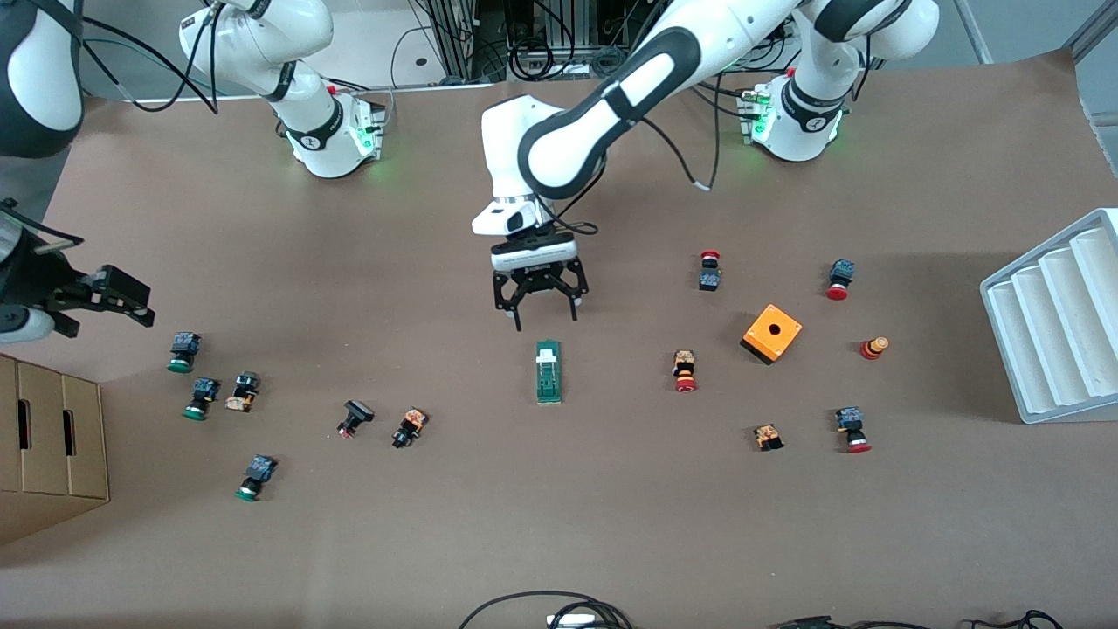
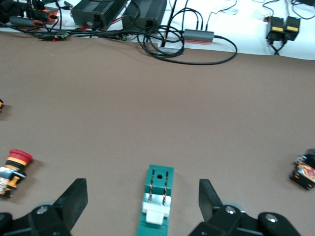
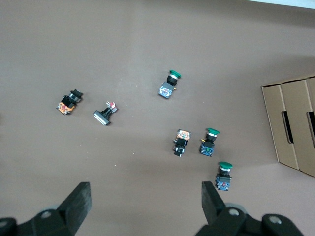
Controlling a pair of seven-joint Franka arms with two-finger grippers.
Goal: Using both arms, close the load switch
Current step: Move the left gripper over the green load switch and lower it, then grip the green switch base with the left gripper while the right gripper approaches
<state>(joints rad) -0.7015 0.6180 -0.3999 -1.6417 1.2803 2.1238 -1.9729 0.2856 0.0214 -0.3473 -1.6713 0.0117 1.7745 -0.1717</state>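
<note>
The load switch [image 1: 548, 371] is a narrow green bar lying in the middle of the table, with its white lever [image 1: 547, 355] at the end toward the robots' bases. My left gripper [image 1: 546, 321] hangs open well above the table, short of that end, its fingers apart and empty. In the left wrist view the load switch [image 2: 157, 196] lies between the spread fingers of the left gripper [image 2: 142, 191], untouched. My right gripper [image 1: 131, 301] is up over the right arm's end of the table, above the green-capped buttons [image 1: 182, 351]. In its wrist view the right gripper [image 3: 146, 192] is open and holds nothing.
An orange box [image 1: 772, 333] and several red-capped buttons [image 1: 685, 370] lie toward the left arm's end. A white ribbed rack [image 1: 1057, 314] stands at that edge. A cardboard box [image 1: 52, 445] sits at the right arm's end. Small black parts [image 1: 409, 427] lie between the green buttons and the switch.
</note>
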